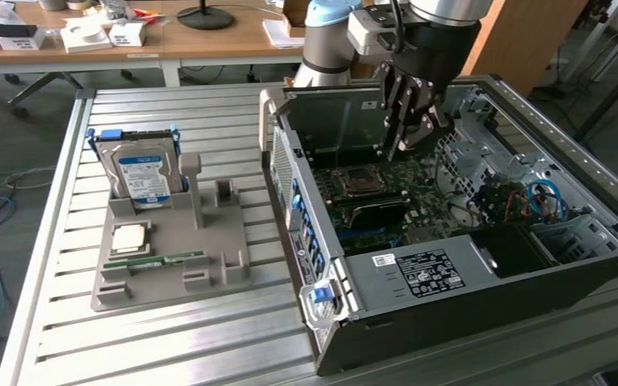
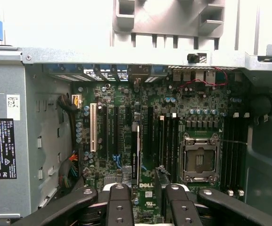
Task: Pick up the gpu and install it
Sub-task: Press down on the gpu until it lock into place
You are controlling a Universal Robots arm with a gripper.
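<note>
The gripper (image 1: 404,149) hangs inside the open case (image 1: 566,265), upper centre of the exterior view, over the motherboard (image 1: 395,189). In the wrist view its fingers (image 2: 119,202) stand partly apart at the bottom centre of the frame, with nothing clamped between them. The gpu (image 2: 135,153) stands on edge among the expansion slots, centre of that frame, just beyond the gap between the fingers. I cannot tell whether it is fully seated. At the exterior view's left, a tray (image 1: 223,269) holds a hard drive (image 1: 142,177).
</note>
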